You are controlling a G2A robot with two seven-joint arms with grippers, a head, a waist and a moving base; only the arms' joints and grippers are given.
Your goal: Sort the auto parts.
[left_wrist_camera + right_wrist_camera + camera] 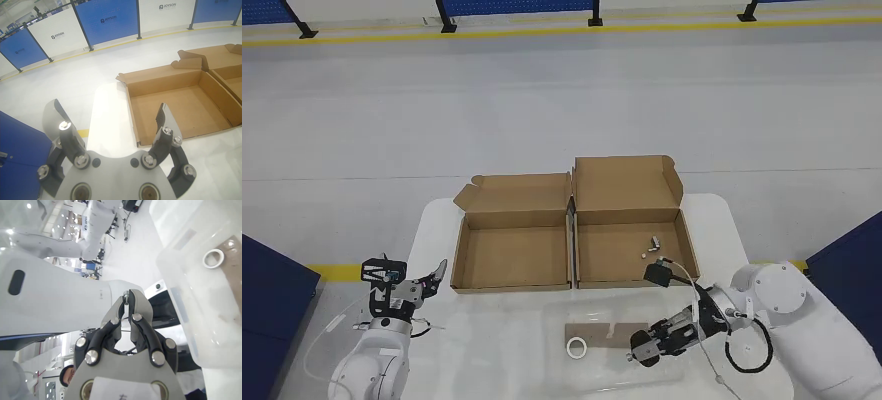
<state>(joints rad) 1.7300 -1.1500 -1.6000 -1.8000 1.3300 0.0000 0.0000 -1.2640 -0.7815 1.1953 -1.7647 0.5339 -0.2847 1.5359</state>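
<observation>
The left cardboard box (512, 255) and the right cardboard box (614, 250) are plain brown. The table (492, 325) is white. Inside the clear bin (198, 298) are a white ring (213, 258) and a brown cardboard strip (607, 334). The right gripper (127, 298) is silver and black. The bolt (126, 294) in it is shiny silver.

White table (482, 330) carries two open cardboard boxes (512, 255) (627, 250) and a clear bin (594, 308).

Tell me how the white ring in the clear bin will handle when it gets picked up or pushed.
The white ring lies flat at the end of the brown strip inside the clear bin, so a push would probably slide it, not roll it. It looks hollow and thin-walled, so it is likely light. Tipped on edge, its round shape might roll.
</observation>
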